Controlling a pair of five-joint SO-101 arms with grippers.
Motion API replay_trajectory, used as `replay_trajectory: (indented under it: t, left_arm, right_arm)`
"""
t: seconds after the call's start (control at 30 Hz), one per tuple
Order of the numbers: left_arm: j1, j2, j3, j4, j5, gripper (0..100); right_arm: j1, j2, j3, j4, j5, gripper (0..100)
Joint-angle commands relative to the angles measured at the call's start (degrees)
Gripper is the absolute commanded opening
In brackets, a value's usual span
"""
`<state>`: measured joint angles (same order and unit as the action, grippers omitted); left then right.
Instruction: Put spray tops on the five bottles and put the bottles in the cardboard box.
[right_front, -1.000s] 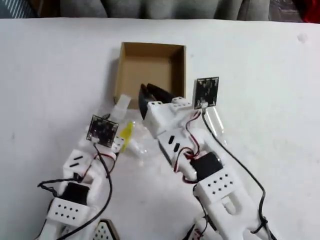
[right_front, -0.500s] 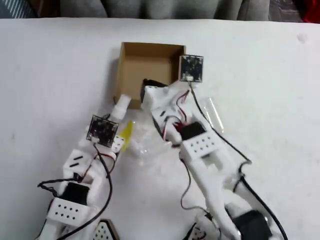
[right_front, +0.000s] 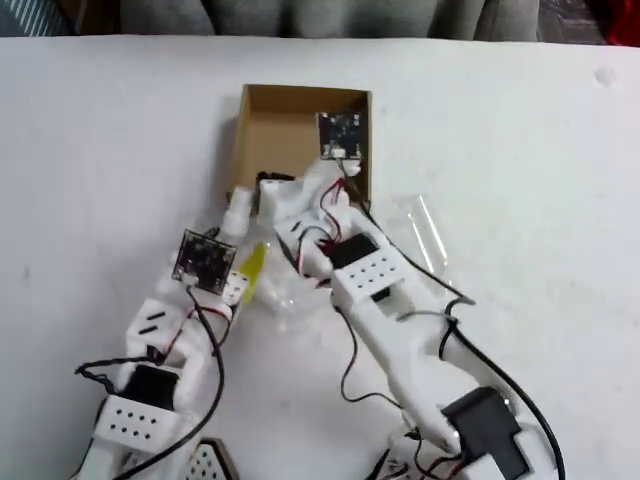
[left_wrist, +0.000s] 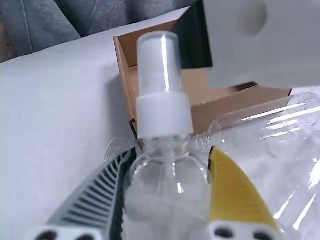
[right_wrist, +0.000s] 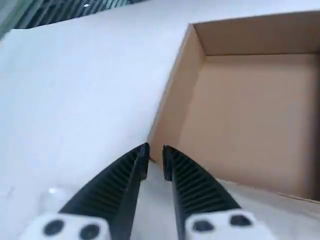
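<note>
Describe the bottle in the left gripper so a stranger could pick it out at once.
Start at the cardboard box on the table. By its corner nearest the left arm, a clear bottle is held in the grey and yellow jaws of the left gripper. The loose bottle beside it lies free; this one is clamped and shows a white spray top.

Left arm (right_front: 160, 345): laid from 7 o'clock toward 1 o'clock; left gripper (left_wrist: 171, 152) clamped on a bottle (left_wrist: 167, 192).
Right arm (right_front: 400, 330): stretched toward 11 o'clock; right gripper (right_wrist: 155, 149) held with fingers nearly together.
</note>
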<state>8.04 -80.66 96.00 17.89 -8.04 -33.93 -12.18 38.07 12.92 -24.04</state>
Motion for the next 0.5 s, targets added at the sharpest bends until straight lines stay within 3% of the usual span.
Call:
replay_trajectory:
  t: [0.0, 0.2, 0.47]
  left_arm:
    - [0.13, -1.45, -0.7, -1.85, -0.7, 3]
    - [0.13, -1.45, -0.7, -1.85, -0.7, 3]
    - [0.13, -1.45, -0.97, -1.85, -0.7, 3]
  right_arm:
    - [-3.03, -6.9, 2.11, 0.4, 0.88, 1.6]
    - [-4.18, -12.88, 5.8, 0.57, 1.05, 1.6]
    - [1.54, -14.99, 3.52, 7.43, 19.16, 1.6]
